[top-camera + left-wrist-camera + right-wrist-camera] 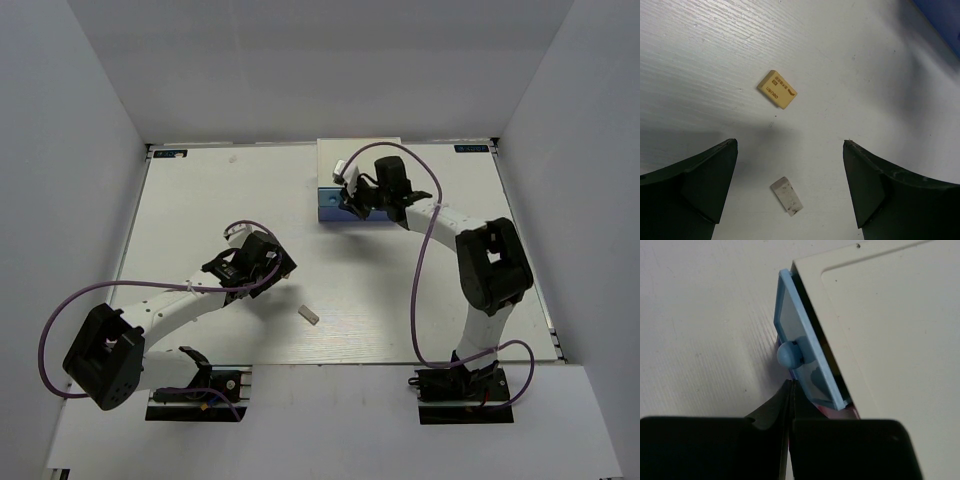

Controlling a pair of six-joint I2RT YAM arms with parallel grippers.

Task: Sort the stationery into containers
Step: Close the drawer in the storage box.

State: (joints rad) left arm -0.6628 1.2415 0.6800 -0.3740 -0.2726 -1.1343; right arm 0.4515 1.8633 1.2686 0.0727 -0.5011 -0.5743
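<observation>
Erasers lie on the white worktop (700, 45): we see a tan eraser (777, 89) and a grey-white eraser (786, 195), apart, with bare surface round every edge of both. Our left claw (790, 145) hangs spread wide above them, and the grey-white one lies between its fingers, touching neither. Near the far edge our right claw (791, 388), pressed together, sits just beside the knob (788, 354) of the light blue drawer (807, 365). A dark gap parts the drawer's front from the white drawer unit (890, 340).

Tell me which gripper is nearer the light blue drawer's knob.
Right. The right gripper, shut, sits just short of the knob; the left gripper hangs open by a tan eraser, well away from the drawer unit.
</observation>
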